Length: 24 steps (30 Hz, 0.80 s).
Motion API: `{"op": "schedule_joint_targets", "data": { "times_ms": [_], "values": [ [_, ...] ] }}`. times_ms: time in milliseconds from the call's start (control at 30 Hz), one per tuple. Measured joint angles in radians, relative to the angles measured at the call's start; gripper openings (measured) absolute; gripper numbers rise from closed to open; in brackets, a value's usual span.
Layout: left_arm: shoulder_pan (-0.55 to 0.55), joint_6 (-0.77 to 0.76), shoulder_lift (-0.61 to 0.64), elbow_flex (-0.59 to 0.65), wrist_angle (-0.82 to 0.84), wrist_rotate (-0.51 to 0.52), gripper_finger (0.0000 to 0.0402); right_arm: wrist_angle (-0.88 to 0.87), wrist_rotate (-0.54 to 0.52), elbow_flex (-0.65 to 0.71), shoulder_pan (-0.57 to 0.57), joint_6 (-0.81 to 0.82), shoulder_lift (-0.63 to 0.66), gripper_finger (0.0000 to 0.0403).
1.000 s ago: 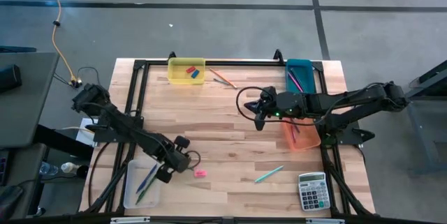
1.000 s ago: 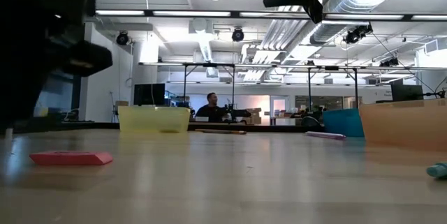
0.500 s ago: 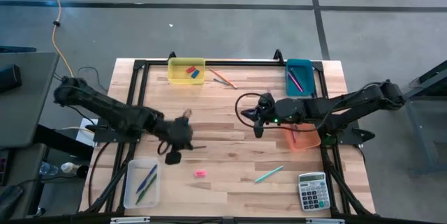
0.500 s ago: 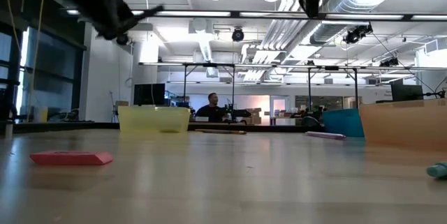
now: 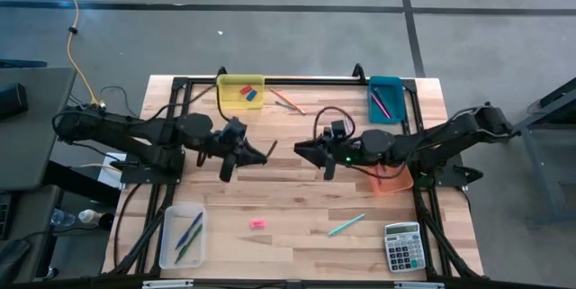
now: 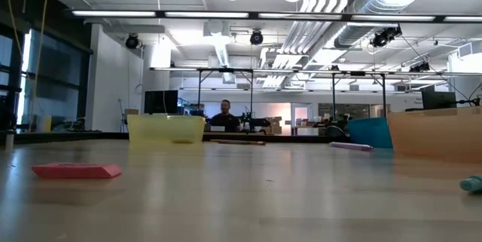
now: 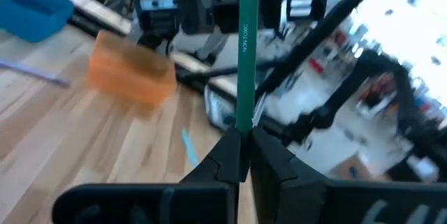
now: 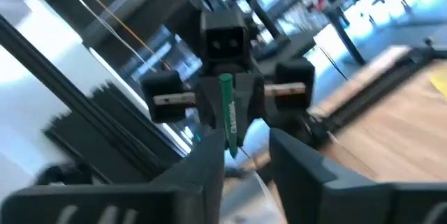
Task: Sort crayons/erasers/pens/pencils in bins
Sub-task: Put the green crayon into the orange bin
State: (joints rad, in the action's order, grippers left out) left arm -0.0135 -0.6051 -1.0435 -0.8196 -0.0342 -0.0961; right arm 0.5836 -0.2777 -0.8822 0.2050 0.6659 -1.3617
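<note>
High view shows both arms meeting above the middle of the worktop [image 5: 297, 190], tips facing each other for what you should read as a hand-over. Your left end effector [image 7: 243, 155] is clamped on the lower end of a green crayon [image 7: 244, 56], which stands out towards the other arm. Your right end effector [image 8: 246, 153] has its fingers parted, with the crayon tip just above the gap between them and not gripped.

Risks:
- Only a short length is pinched. If the right fingers close off-centre, the crayon could pivot or snap.
- If the left lets go before the right has closed, the crayon drops and may roll off the worktop.
- The two tips sit very near; any overshoot means collision.

Elsewhere, a pink eraser [image 5: 257, 224] lies lower centre of the frame, unsorted, and erasers [image 5: 247, 94] rest in the yellow bin [image 5: 223, 97] at upper centre.

Writing: white print along the crayon appears to read "NON-TOXIC". The brand looks like "Crayola".
</note>
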Motion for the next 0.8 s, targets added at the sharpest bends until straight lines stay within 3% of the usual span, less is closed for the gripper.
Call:
{"op": "schedule_joint_targets", "data": {
  "times_ms": [267,667,800],
  "values": [
    [-0.013,-0.077,-0.045,0.0,-0.162,0.026,0.0001,0.082,0.0,0.0,-0.011,0.007,-0.001,0.0155],
    [-0.012,-0.198,-0.192,0.0,-0.439,0.017,0.0001,-0.015,-0.047,-0.074,-0.024,-0.035,-0.001,0.0158],
    [-0.013,-0.216,-0.221,-0.012,-0.458,0.017,0.0001,-0.018,-0.056,-0.081,-0.024,-0.036,-0.001,0.0158]
  ]
}}
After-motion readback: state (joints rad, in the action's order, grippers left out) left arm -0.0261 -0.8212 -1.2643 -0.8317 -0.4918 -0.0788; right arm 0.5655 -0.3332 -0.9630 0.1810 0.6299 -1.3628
